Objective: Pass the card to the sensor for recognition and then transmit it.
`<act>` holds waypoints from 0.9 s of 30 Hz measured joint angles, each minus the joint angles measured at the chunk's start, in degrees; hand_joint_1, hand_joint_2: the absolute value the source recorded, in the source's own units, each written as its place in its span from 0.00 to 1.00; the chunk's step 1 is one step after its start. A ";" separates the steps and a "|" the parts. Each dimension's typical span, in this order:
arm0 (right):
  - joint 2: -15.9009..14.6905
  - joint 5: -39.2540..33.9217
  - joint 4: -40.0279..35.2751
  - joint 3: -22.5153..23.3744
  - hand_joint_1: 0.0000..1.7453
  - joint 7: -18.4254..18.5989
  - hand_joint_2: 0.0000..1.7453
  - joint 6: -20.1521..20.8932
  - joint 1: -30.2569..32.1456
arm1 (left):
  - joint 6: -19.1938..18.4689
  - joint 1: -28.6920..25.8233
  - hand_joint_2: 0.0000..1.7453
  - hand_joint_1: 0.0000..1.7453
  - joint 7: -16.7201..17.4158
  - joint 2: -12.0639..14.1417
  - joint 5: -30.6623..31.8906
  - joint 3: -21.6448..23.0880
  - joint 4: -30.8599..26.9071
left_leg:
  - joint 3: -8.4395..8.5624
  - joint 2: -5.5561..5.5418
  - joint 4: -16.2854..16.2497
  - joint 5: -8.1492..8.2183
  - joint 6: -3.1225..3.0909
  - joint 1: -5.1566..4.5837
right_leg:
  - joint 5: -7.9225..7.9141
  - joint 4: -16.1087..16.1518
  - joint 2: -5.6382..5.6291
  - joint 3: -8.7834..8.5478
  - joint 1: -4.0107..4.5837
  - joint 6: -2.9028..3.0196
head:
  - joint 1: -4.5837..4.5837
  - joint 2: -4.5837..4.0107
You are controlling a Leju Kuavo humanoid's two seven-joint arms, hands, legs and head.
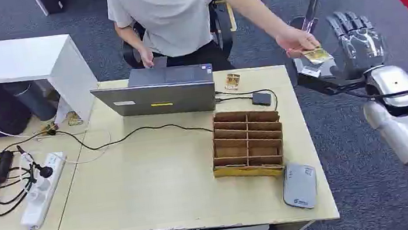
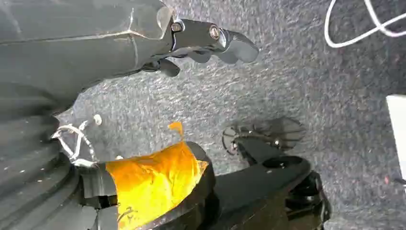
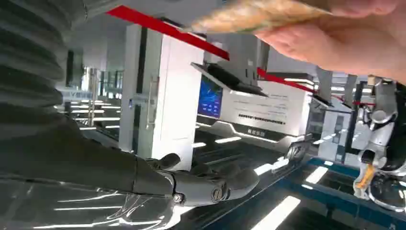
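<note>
The pale wooden surface point(image 1: 157, 179) carries one grey laptop point(image 1: 155, 97), one brown divided cardboard organiser point(image 1: 247, 143) and one grey card sensor point(image 1: 299, 185) at its near right edge. Beyond that edge, the raised silver right hand point(image 1: 351, 41) spreads wide, empty. Beside it a person's hand point(image 1: 295, 39) holds one yellowish card point(image 1: 317, 54). The left hand point(image 2: 210, 40) hangs over grey carpet, fingers loosely apart.

The card point(image 3: 253, 17) is blurred and cut off by the frame edge, its print unreadable
</note>
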State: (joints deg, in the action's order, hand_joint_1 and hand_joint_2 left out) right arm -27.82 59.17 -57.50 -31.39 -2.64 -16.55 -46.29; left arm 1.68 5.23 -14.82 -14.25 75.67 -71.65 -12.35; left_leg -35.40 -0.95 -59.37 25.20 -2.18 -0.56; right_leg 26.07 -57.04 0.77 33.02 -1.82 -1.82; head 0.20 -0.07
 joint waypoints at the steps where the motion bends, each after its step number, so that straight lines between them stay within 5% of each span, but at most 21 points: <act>1: 0.48 -0.39 0.22 -0.13 0.00 0.00 1.00 -0.30 0.00 | -0.15 -0.02 1.00 0.00 0.35 0.00 -0.02 0.00 0.00 | -0.01 -0.01 0.00 0.00 0.00 0.00 | 0.00 0.01 0.01 0.01 0.00 0.00 | 0.00 0.00; 9: 1.27 -2.80 1.55 -0.28 0.00 -1.25 1.00 -1.88 0.11 | -0.66 -0.14 1.00 0.00 2.14 -0.68 -0.26 0.00 0.31 | -0.05 0.03 -0.01 0.01 -0.01 -0.02 | -0.01 0.03 -0.01 0.04 -0.01 0.00 | 0.00 0.00; 10: 1.29 -2.93 1.66 -0.28 0.09 -1.29 1.00 -1.92 0.15 | -0.98 -0.15 1.00 0.00 2.25 -0.72 -0.26 0.00 0.35 | -0.05 0.02 -0.01 0.01 -0.01 -0.02 | -0.01 0.03 0.00 0.05 -0.01 0.00 | 0.00 0.00; 11: 1.31 -3.17 1.75 -0.28 1.00 -1.47 1.00 -2.05 0.21 | -1.18 -0.12 1.00 0.00 2.53 -0.77 -0.24 0.00 0.35 | -0.05 0.02 -0.01 0.01 -0.01 -0.02 | -0.01 0.03 0.00 0.05 -0.01 0.00 | 0.00 0.00; 27: 1.77 -4.74 1.81 -0.02 1.00 -3.98 1.00 -2.18 2.02 | -2.27 -0.03 1.00 0.00 3.61 -0.83 -0.26 0.00 0.39 | -0.07 0.01 -0.01 0.01 0.00 -0.02 | -0.01 0.02 0.01 0.08 0.00 0.00 | 0.02 0.00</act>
State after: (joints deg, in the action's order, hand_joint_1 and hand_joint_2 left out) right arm -26.05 54.42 -55.69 -31.41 -6.62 -18.73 -44.27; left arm -0.59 5.20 -11.21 -15.08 75.41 -71.65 -11.96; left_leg -35.47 -0.94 -59.38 25.20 -2.18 -0.58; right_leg 26.06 -57.02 0.78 33.09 -1.82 -1.82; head 0.22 -0.07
